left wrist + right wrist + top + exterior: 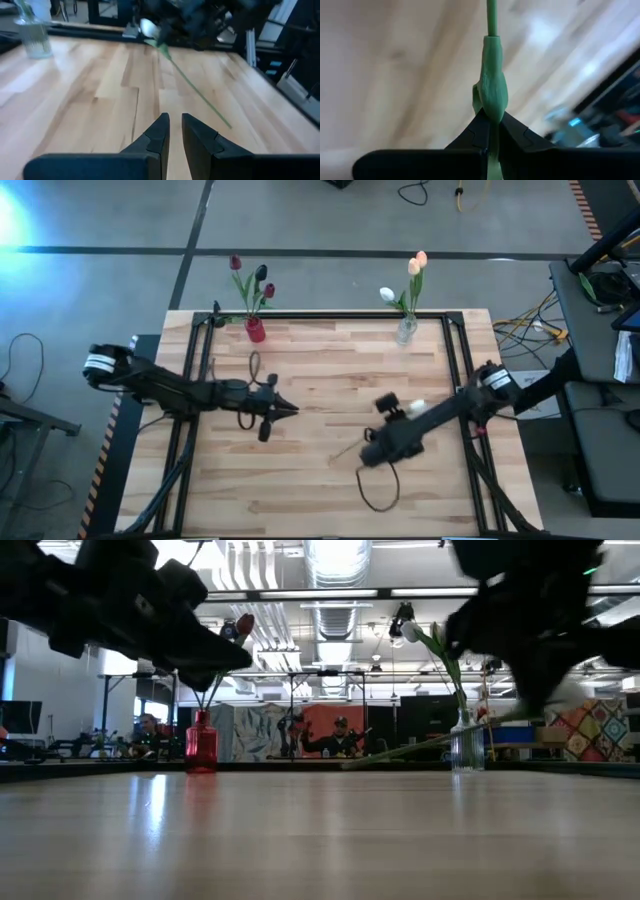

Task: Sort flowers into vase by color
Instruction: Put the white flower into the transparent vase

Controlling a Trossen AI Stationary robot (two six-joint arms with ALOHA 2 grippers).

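A white-headed tulip (415,408) with a long green stem is in my right gripper (491,120), which is shut on it right of the table's middle (366,454). Its stem (195,90) slants down toward the table's near left. My left gripper (175,122) hovers shut over the table's middle (290,409), pointing at the tulip and touching nothing. The red vase (254,330) at the far edge holds three dark tulips. The clear vase (406,330) holds a white (386,294) and two peach tulips (417,262). My right gripper pinches the tulip between its two fingers at the green leaf base on the stem (492,95), toward the head end. The stem runs along the fingers and out past their tips. The tulip is tilted, head end high (570,690), free end (347,765) low over the table; whether it touches, I cannot tell.
Black frame rails (330,314) run along the table's far edge and sides. A cable loop (380,490) hangs under my right arm near the near edge. Bare wood lies between the two vases and across the near half. People sit in the room beyond (340,735).
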